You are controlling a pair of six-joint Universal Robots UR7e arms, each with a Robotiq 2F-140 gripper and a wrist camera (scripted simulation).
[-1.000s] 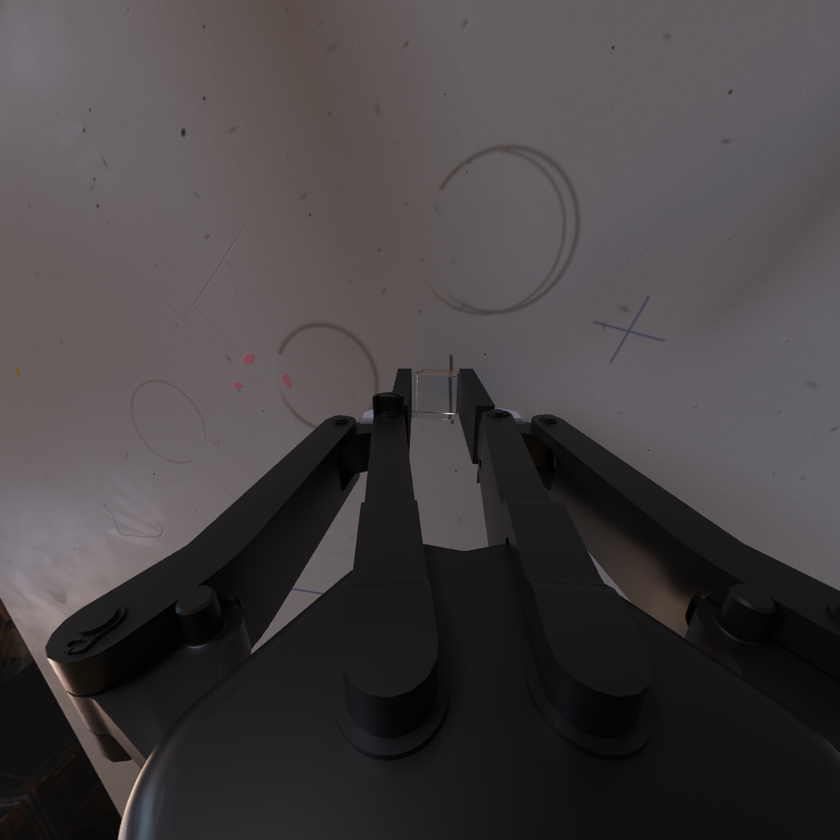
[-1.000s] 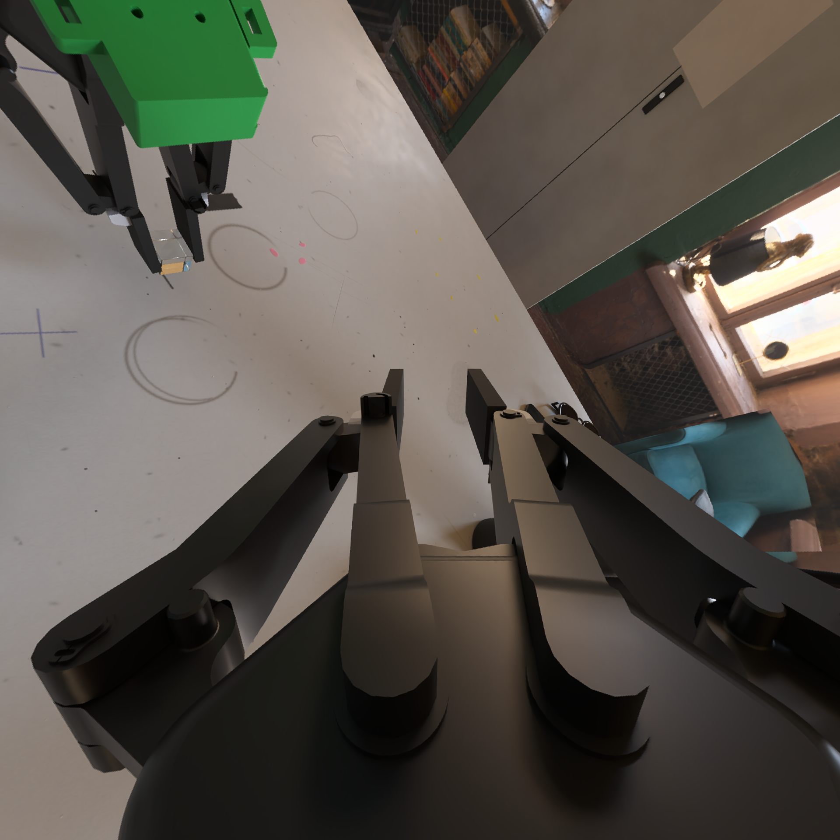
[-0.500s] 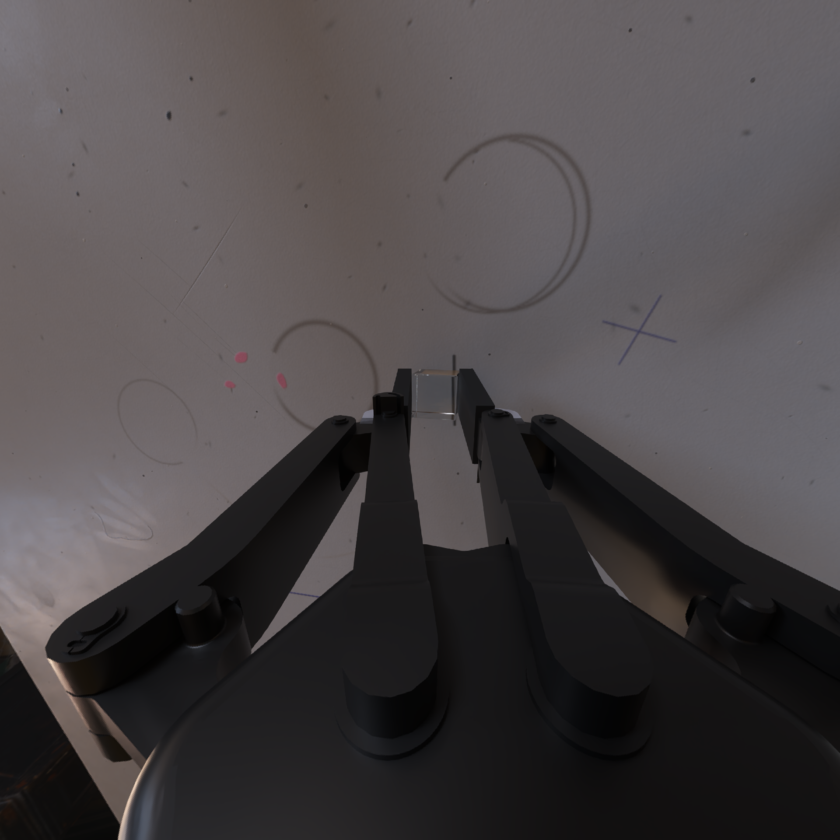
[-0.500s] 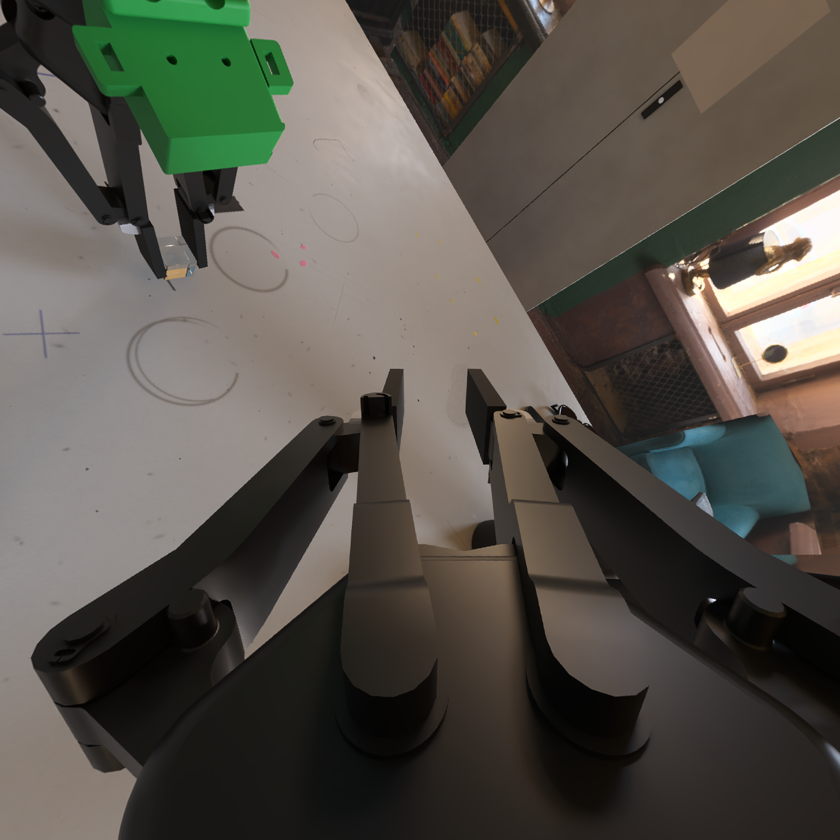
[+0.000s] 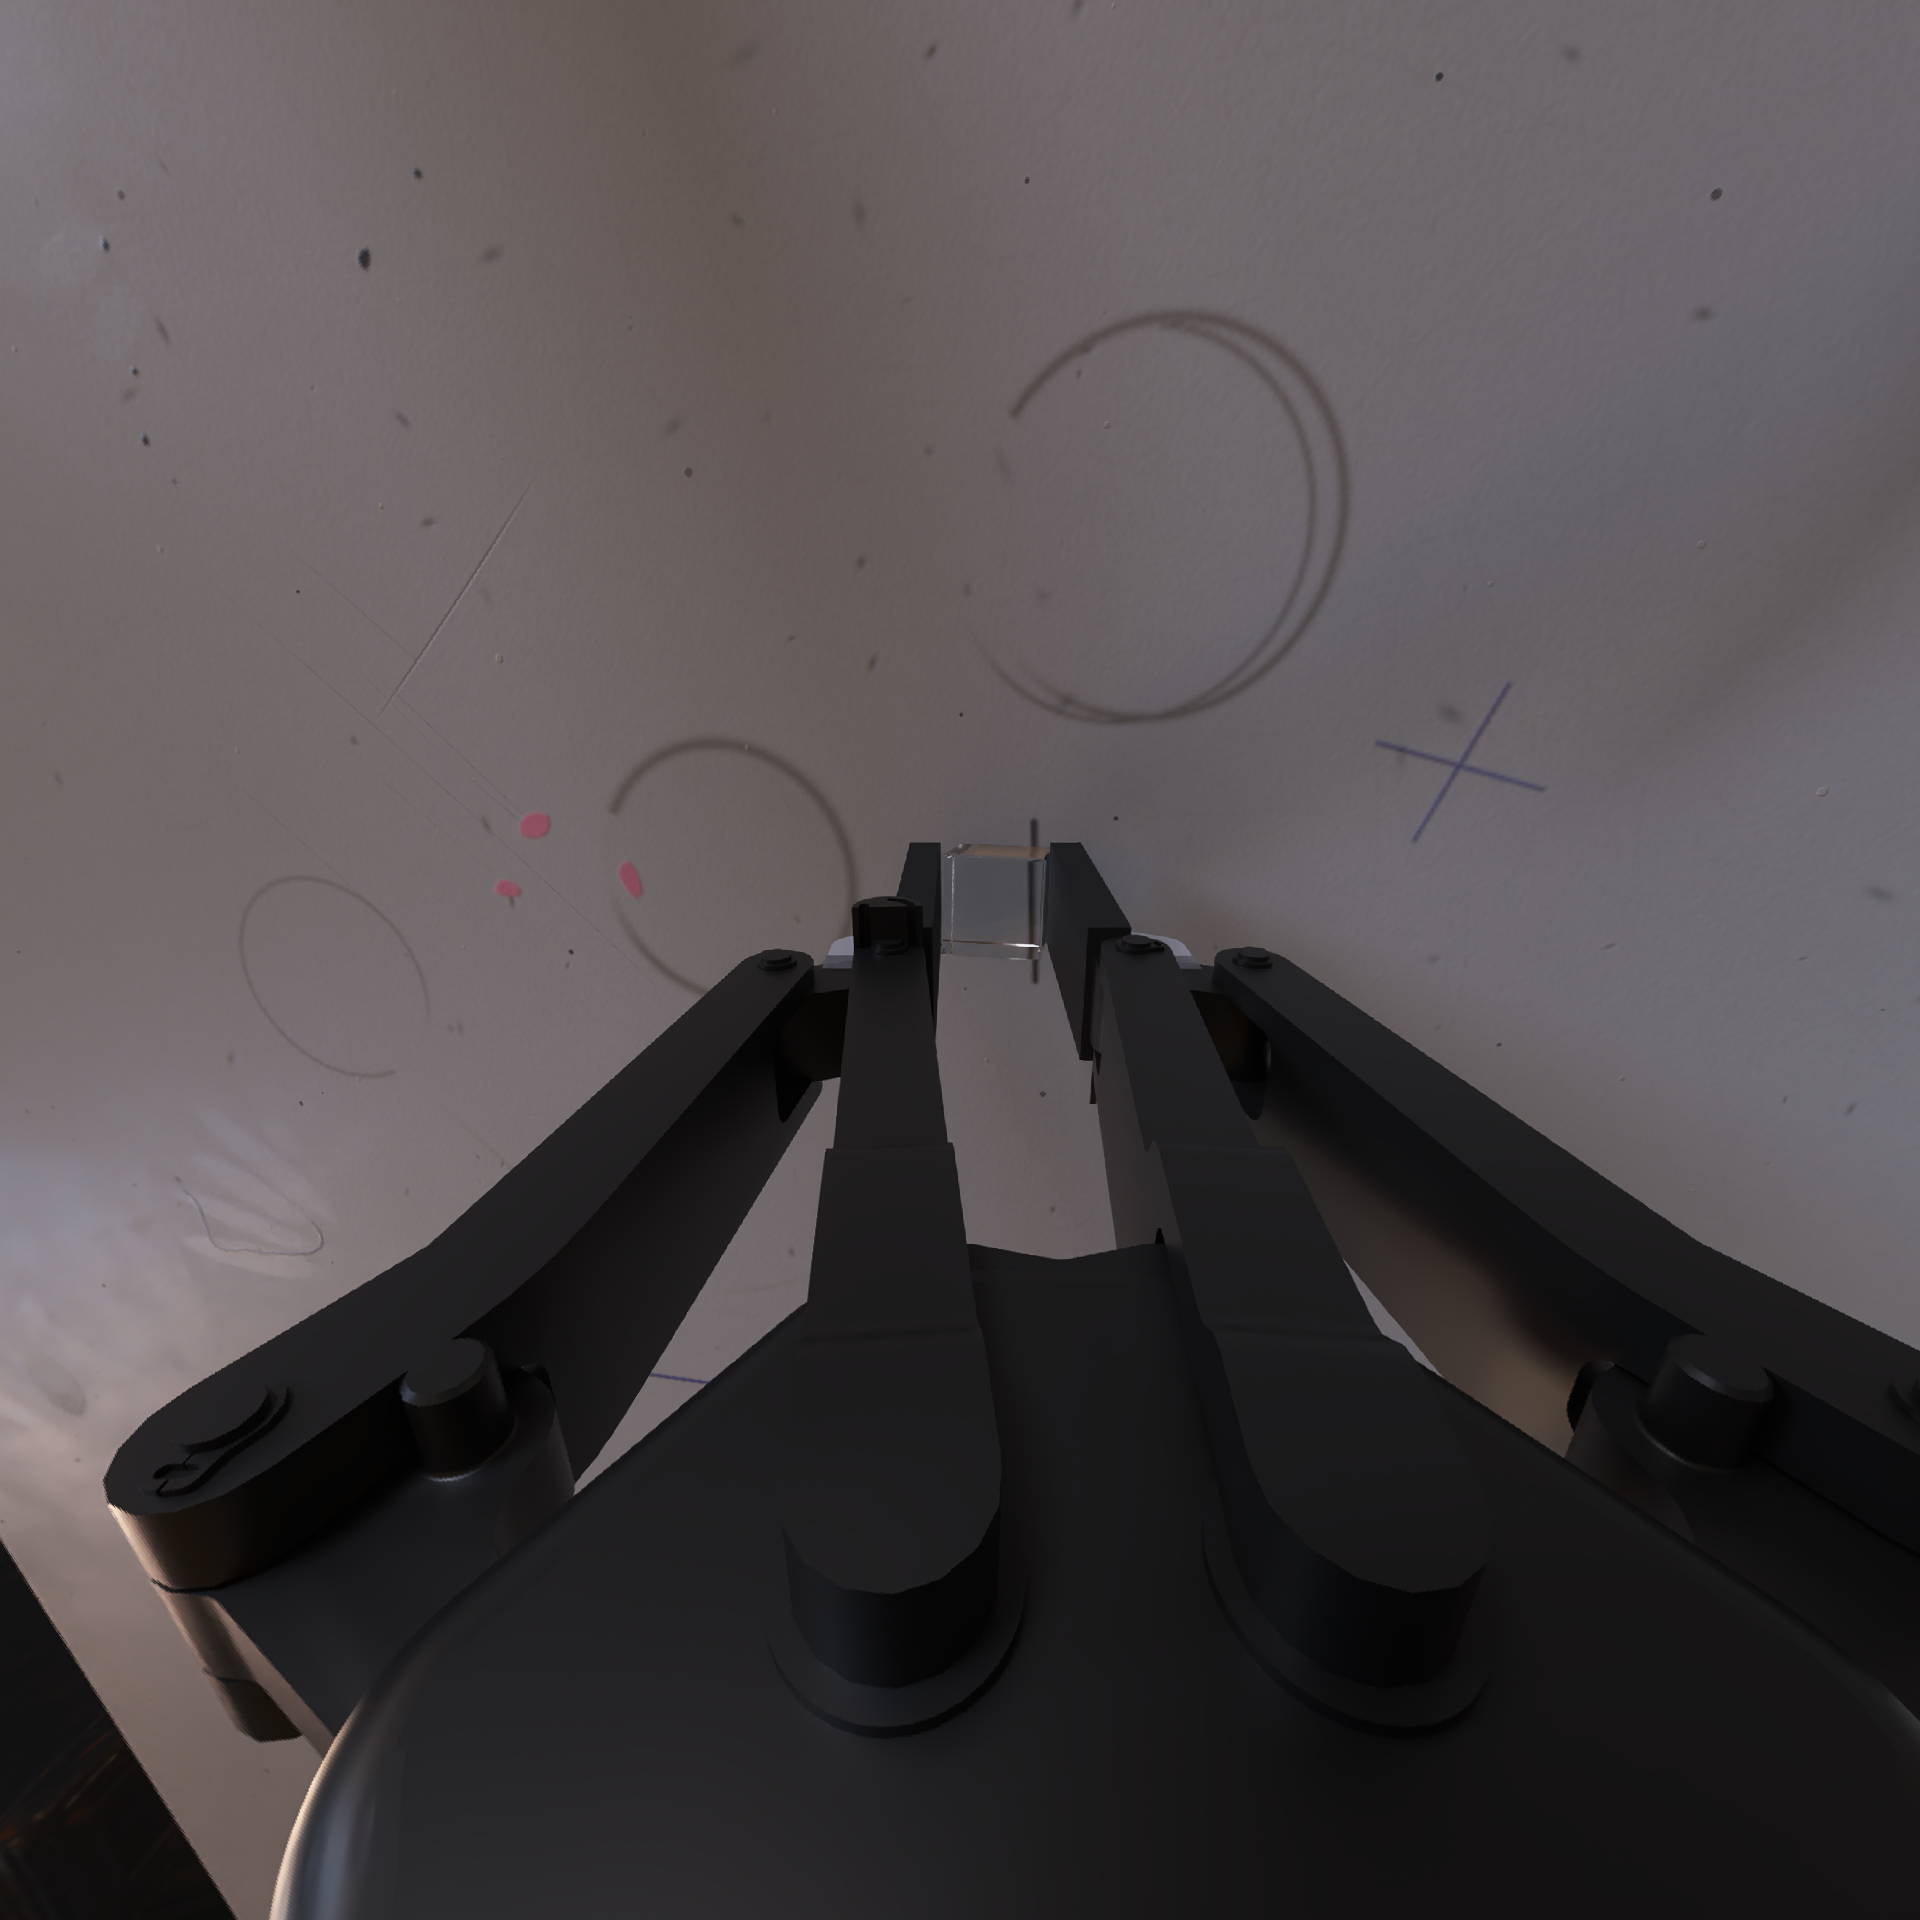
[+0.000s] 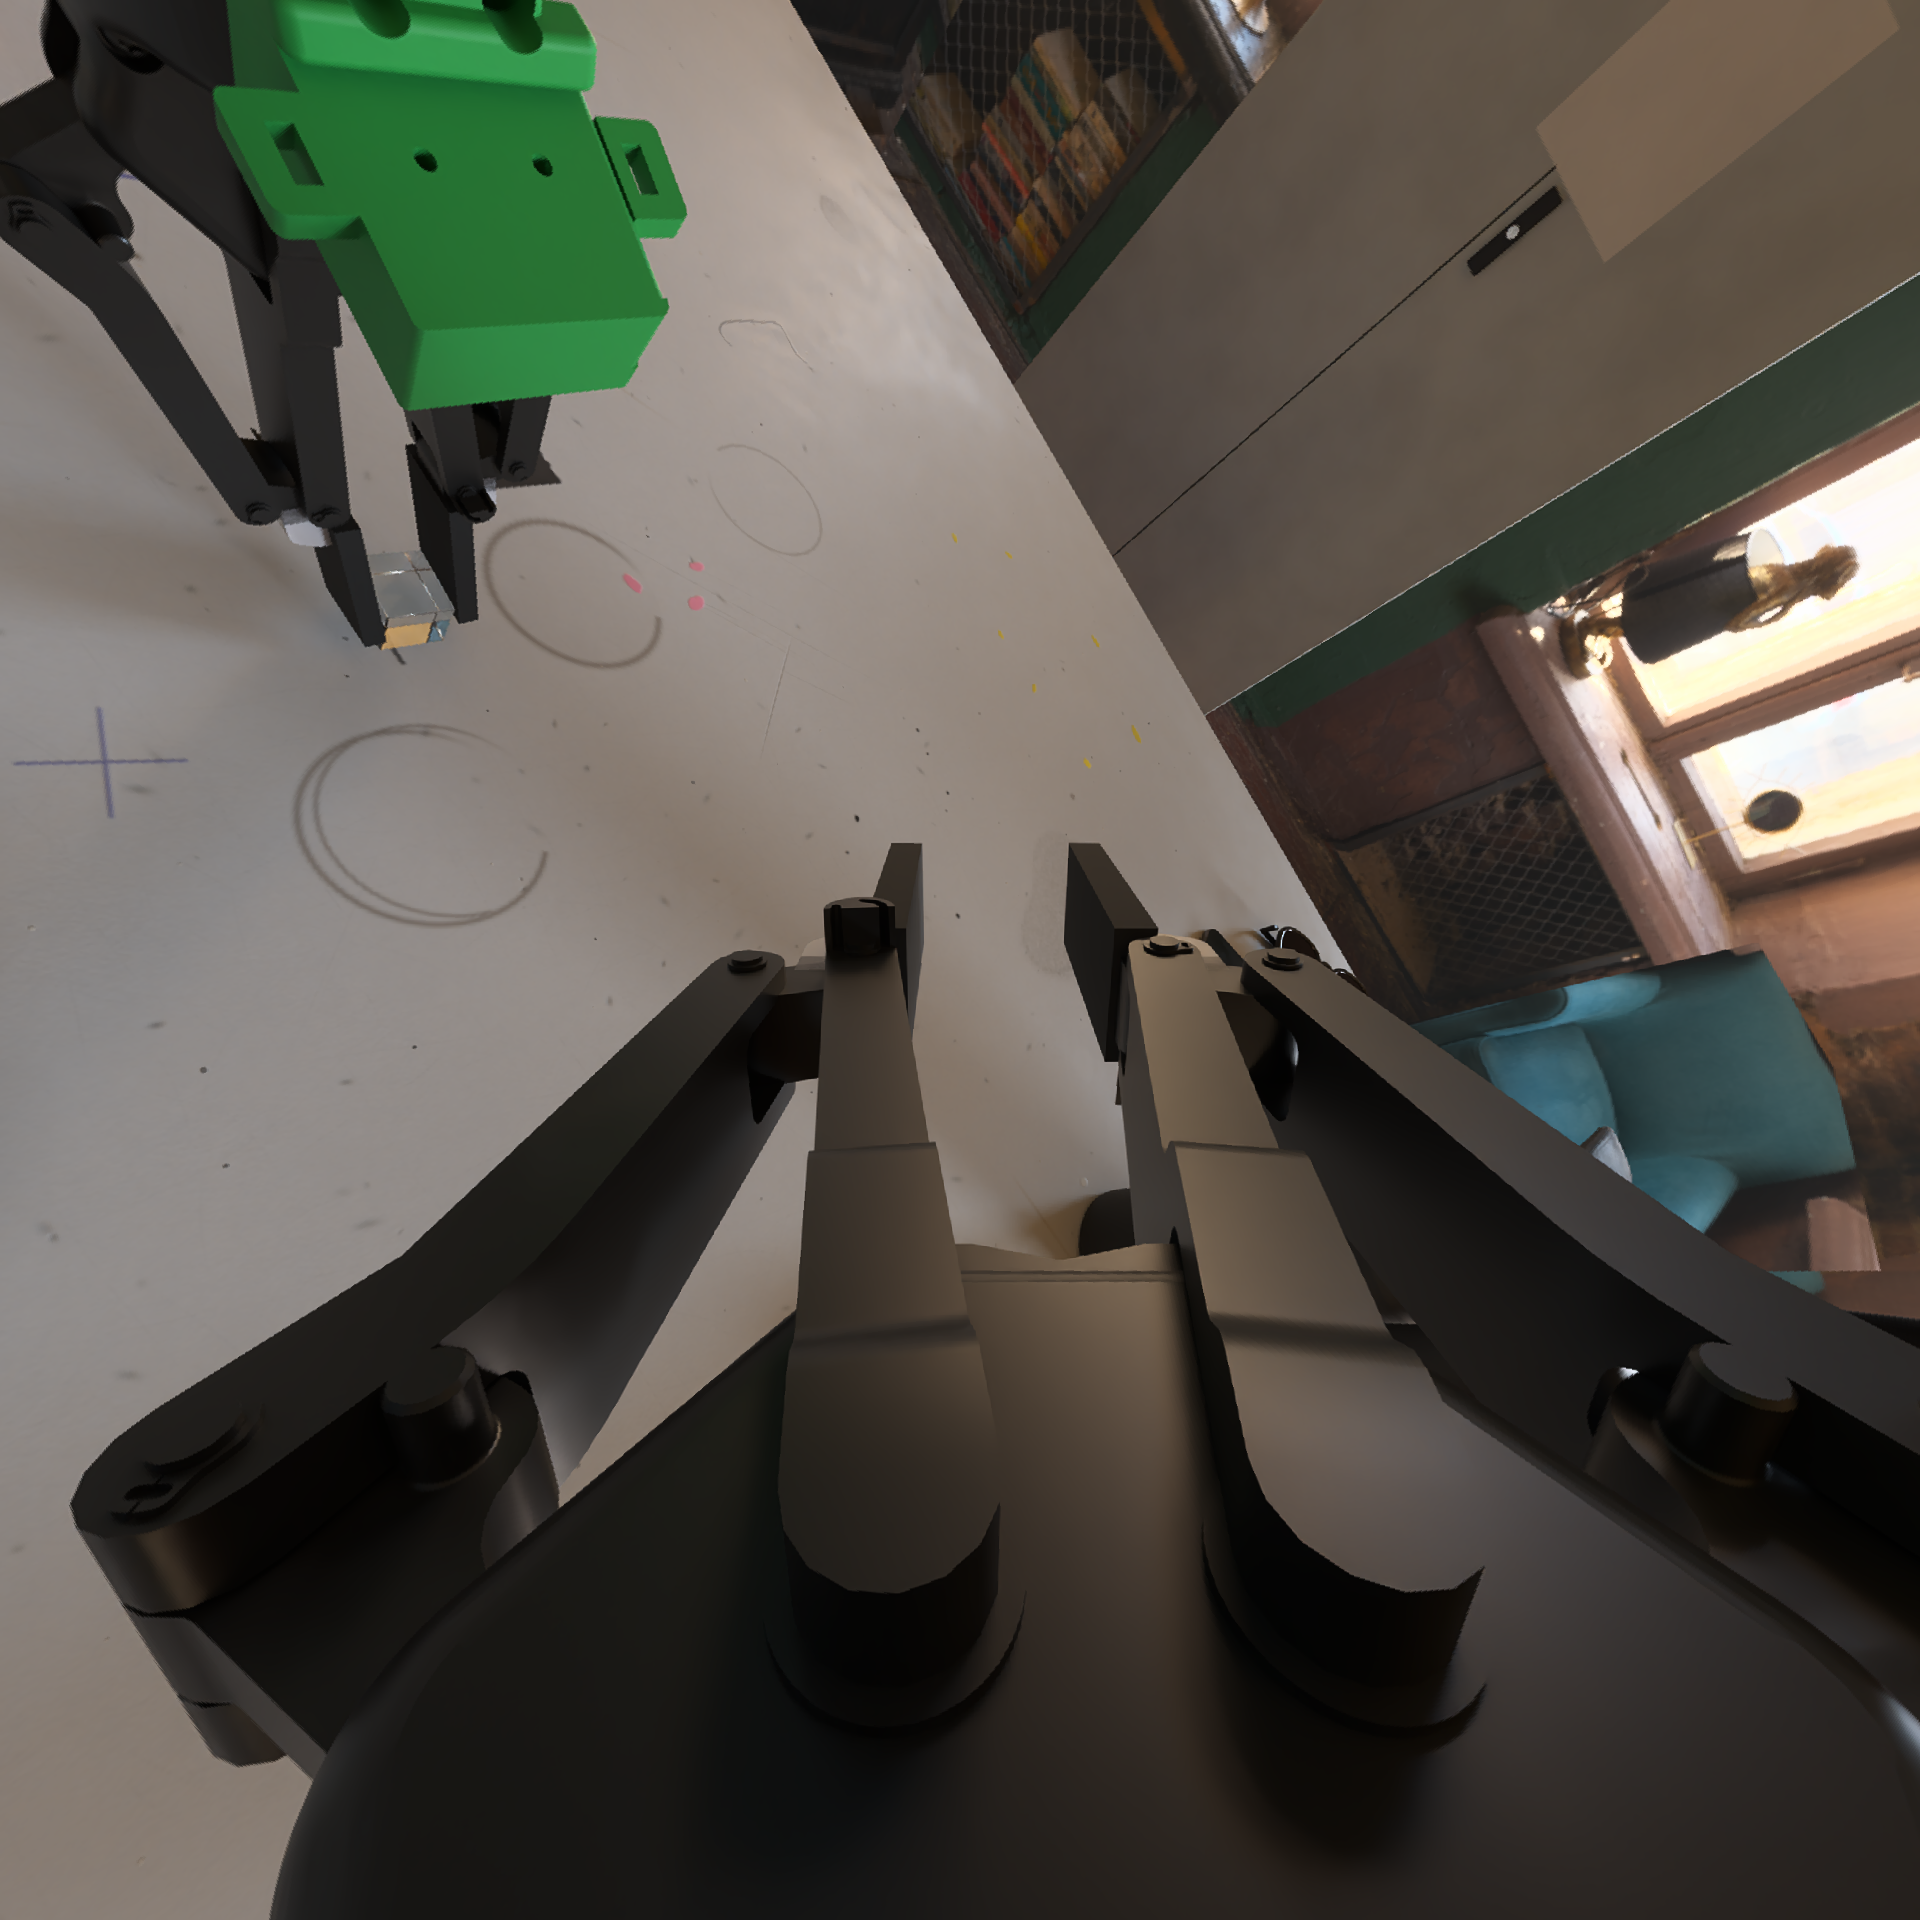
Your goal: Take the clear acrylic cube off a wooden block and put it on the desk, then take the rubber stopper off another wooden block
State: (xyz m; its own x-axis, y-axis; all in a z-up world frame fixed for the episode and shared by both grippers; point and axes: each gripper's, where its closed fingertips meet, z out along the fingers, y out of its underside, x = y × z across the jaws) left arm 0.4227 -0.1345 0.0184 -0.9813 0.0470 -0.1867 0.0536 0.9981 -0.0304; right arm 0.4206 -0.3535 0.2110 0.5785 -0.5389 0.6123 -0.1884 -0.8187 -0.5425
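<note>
My left gripper (image 5: 994, 868) is shut on the clear acrylic cube (image 5: 992, 900) and holds it low over the white desk (image 5: 727, 416). In the right wrist view the same left gripper (image 6: 410, 608), with a green wrist mount (image 6: 457, 197), shows at the upper left with the cube (image 6: 410, 605) between its fingertips, close to or touching the desk. My right gripper (image 6: 992, 883) is open and empty above the desk near its far edge. A small dark round shape (image 6: 1103, 1224) peeks out behind my right fingers. No wooden block shows.
The desk bears pencil rings (image 5: 1174, 514), a blue cross (image 5: 1460, 764) and pink spots (image 5: 535, 826). In the right wrist view the desk edge (image 6: 1174, 665) runs diagonally; beyond it stand a grey cabinet (image 6: 1351, 312), a bookshelf (image 6: 1039, 166) and a teal armchair (image 6: 1683, 1091).
My left gripper with the cube has come lower toward the desk and shifted right in the right wrist view. My right gripper has not moved.
</note>
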